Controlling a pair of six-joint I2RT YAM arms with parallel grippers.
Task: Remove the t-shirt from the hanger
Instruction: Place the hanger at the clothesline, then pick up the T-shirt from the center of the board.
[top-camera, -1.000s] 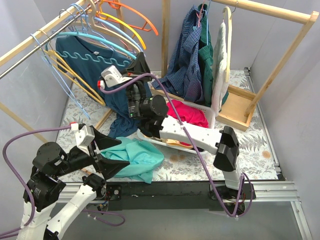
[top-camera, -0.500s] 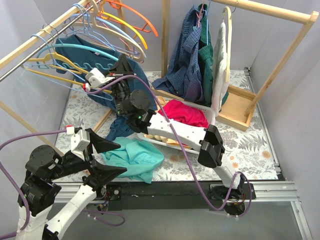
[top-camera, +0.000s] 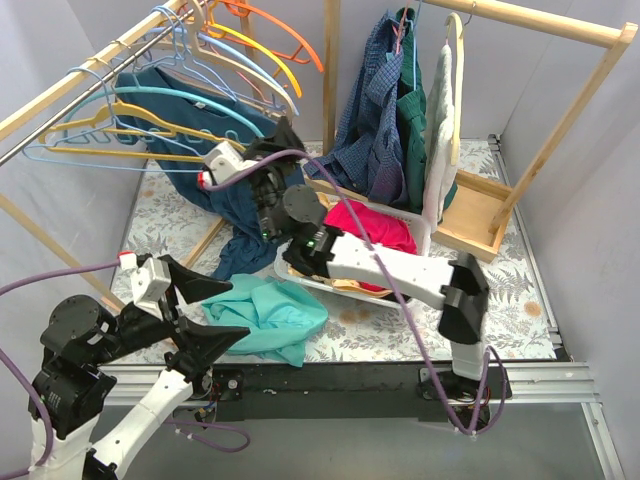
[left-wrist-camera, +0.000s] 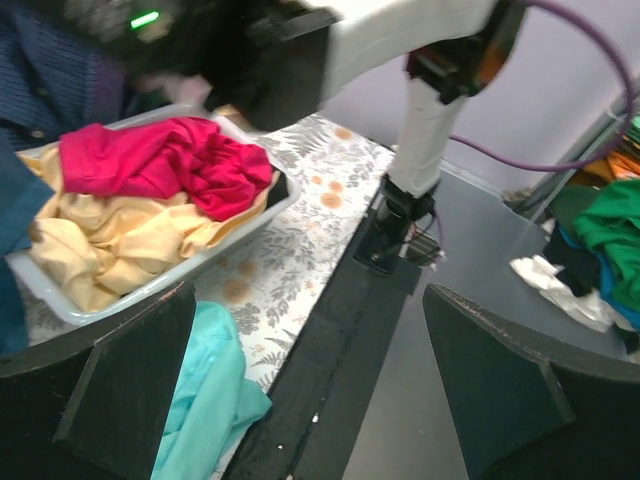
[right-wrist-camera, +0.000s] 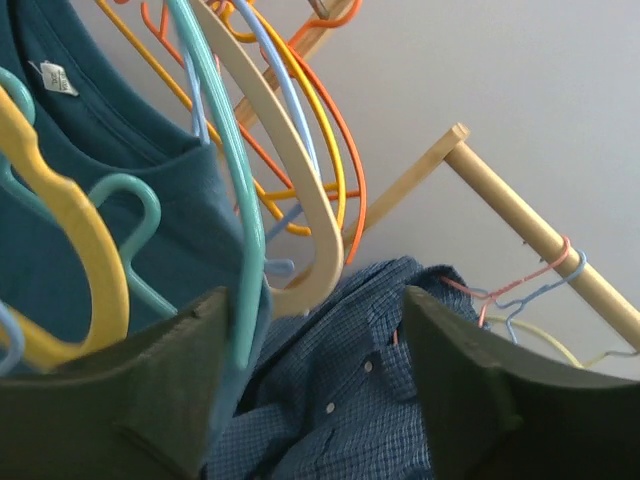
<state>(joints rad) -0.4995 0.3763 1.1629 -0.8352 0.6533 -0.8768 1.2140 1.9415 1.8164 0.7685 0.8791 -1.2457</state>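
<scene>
Right end effector is up at the rack, fingers apart w/ nothing clamped. The dark teal t-shirt hangs just to its left & above, neck label showing, so not off yet. A light teal hanger & a cream hanger run down right by its left finger; whether they touch that finger can't be told. Prob. reason for the spread fingers: it sits in among the hangers to get a hold on cloth or hanger, as the shirt's lower part sags below it toward the tabletop. Left end effector is wide apart & empty, low over the near tabletop edge, w/ the white tray of clothes ahead of it, prob. standing by to take the shirt.
</scene>
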